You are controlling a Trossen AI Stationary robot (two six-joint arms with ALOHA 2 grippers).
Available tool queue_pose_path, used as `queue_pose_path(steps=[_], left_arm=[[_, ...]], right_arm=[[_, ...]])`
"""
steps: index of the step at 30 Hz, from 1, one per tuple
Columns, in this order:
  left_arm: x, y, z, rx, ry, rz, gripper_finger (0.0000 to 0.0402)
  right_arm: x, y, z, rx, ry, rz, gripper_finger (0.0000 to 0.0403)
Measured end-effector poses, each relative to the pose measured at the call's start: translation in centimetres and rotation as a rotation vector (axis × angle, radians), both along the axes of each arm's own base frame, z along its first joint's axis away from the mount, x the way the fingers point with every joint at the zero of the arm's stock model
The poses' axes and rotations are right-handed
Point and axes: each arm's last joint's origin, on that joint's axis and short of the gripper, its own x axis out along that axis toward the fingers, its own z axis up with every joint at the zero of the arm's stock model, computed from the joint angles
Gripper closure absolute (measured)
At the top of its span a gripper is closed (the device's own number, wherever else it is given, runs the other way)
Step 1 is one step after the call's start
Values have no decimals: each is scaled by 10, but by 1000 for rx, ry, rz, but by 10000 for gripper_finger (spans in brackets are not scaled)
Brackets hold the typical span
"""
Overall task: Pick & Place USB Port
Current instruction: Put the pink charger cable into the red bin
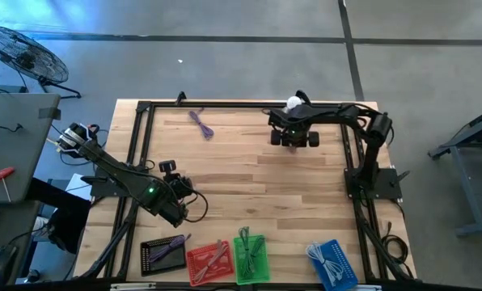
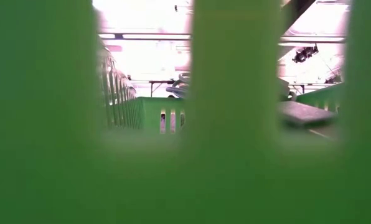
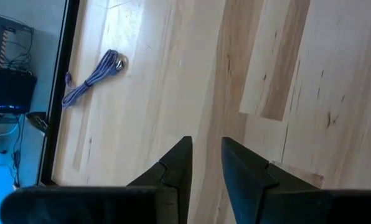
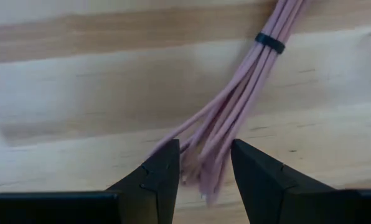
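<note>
Pink cable (image 4: 235, 118) on surface (image 1: 249, 174), loop end between fingers of my right hand (image 4: 204, 171), far from bins (image 1: 237, 259). Fingers apart, nothing gripped yet. Risk: closing catches only few strands, bundle slips or fans out. Left hand (image 3: 205, 163) idle near bins, parted, empty. Purple cable (image 1: 200, 123) toward back left of table.
</note>
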Motion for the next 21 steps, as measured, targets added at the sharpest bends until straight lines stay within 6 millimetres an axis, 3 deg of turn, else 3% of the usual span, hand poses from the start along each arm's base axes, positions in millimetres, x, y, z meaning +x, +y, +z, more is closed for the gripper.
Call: queue_pose_path(steps=[8, 11, 15, 21], left_arm=[[0, 0, 0, 8, -9, -1, 321], [1, 0, 0, 9, -12, -11, 321], [2, -1, 0, 8, -20, -17, 321], [3, -1, 1, 22, -33, -15, 321]], right_arm=[[-9, -1, -17, 9, -54, 40, 272], [-8, -1, -17, 14, -50, 112, 305], [-5, 1, -15, 7, -40, 212, 382], [1, 13, -7, -32, 8, 281, 393]])
